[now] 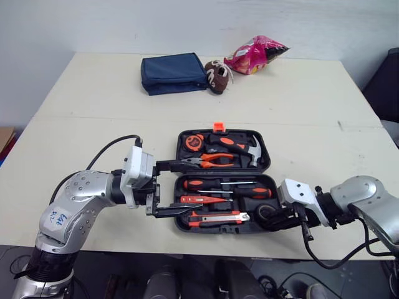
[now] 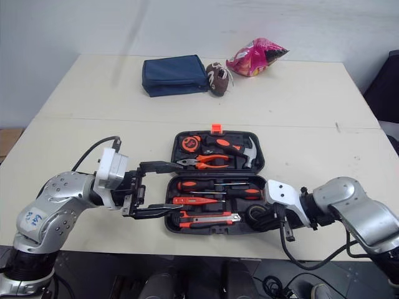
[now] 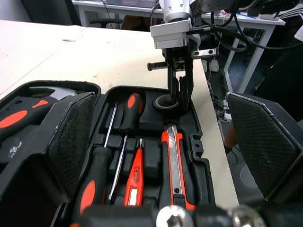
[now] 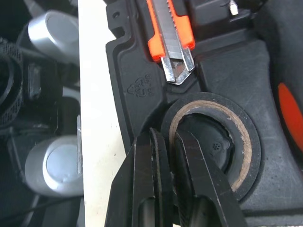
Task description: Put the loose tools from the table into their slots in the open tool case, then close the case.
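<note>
Right gripper [image 4: 168, 137]: fingers nearly shut, pinching the wall of the tape roll [image 4: 251, 146], one finger inside the ring and one outside; the roll is in its round well at the near right corner of the tool case [image 1: 267, 163], beside the tip of the utility knife [image 4: 170, 28]. Left gripper [image 1: 192, 185]: fingers spread wide and empty at the case's left end. To finish well, press the roll down level, open a little, then lift straight up so it isn't dragged out.

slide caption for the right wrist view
Right gripper pinching the wall of the tape roll seated in the tool case, beside the utility knife
</note>
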